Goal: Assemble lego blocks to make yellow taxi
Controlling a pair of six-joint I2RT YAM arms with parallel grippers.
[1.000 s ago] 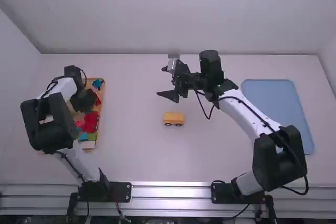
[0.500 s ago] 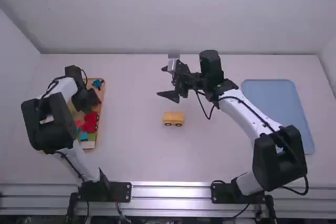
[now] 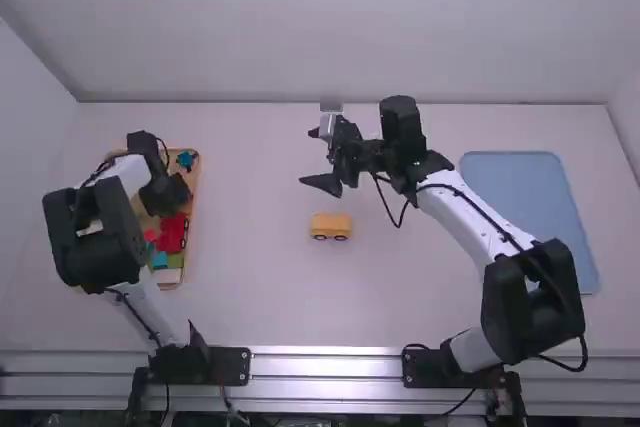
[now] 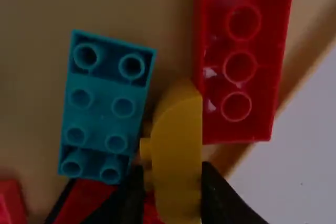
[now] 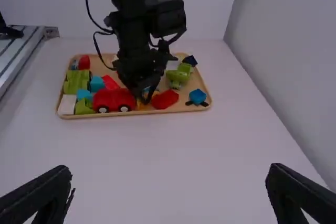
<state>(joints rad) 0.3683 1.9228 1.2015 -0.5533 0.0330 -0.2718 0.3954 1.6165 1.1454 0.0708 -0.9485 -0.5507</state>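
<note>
The left gripper point(image 3: 166, 193) was down over the wooden tray point(image 3: 197, 175) at the table's left, its jaws part open around a yellow block point(image 4: 178, 150) with a rounded end. A studded teal block point(image 4: 105, 103) and a red block point(image 4: 241, 61) lay on either side of that piece. Near the tray's right edge stood a red car base point(image 3: 173, 233) with black wheels; at the near end lay a white block point(image 3: 168, 275), and at the far end a small blue piece point(image 3: 185, 159). The yellow car base point(image 3: 331, 227), also on black wheels, stood on the table between the wooden tray and the blue tray point(image 3: 530, 217) at the right. The right gripper point(image 3: 318, 158) hung beyond it, on its far side, jaws released and spread wide, grasping nothing.
</note>
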